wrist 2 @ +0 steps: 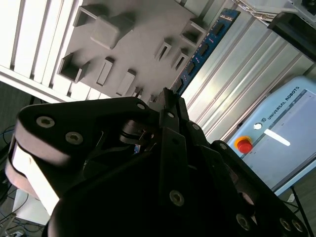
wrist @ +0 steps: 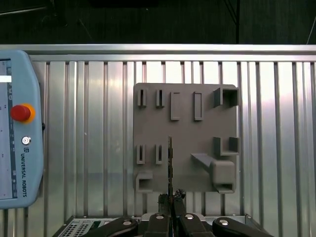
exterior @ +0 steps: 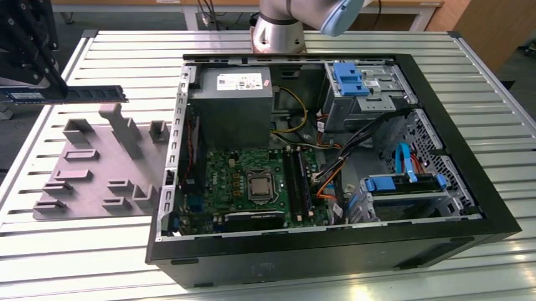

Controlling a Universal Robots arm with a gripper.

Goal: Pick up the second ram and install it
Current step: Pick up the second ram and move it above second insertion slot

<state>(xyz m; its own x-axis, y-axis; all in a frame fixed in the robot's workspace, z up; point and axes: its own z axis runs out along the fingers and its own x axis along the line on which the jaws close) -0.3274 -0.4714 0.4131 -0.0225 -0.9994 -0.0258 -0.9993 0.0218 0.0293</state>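
The main risk is the ram (exterior: 96, 94) twisting or slipping in the grip. The gripper (exterior: 57, 88) has its jaws closed narrowly on the thin board, with bare length sticking out past the fingers. A knock against a post of the holder (exterior: 92, 169) just below the hand could tilt the ram, and a tilted stick would likely not seat squarely in the slots (exterior: 297, 182). Loose cables (exterior: 335, 172) beside those slots could also snag it. The arm holds the hand pointing down over the holder, with the ram level and on edge beneath it. The case (exterior: 335, 251) lies well apart from the hand, toward the exterior view's right.
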